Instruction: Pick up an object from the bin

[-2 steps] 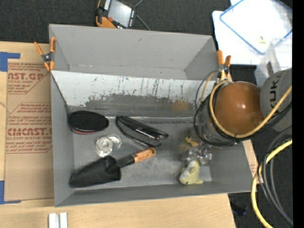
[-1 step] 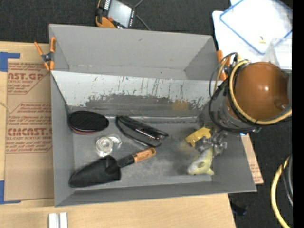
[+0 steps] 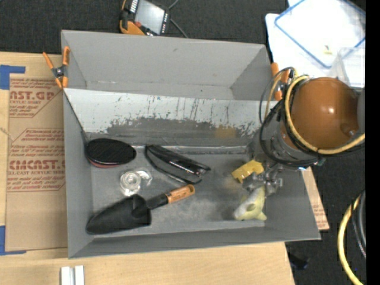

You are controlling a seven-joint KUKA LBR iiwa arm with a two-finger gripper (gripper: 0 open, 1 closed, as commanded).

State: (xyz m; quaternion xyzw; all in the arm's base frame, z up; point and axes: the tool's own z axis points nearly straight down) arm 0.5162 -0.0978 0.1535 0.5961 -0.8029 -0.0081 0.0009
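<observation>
A single camera looks steeply down into the grey bin (image 3: 166, 64) from above its near side, fairly close; the arm (image 3: 320, 114) enters from the right.

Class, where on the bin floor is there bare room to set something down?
Bare: the floor at middle front, between the orange handle of the black scoop and the pale yellow lump; also the strip by the back wall. Crowded: the left, with black oval, clear knob and scoop; the right, under the pincer.

Orange-capped wrist (image 3: 323, 114) in from rt, tilted down-left, pincer (image 3: 265, 184) hanging low.
</observation>
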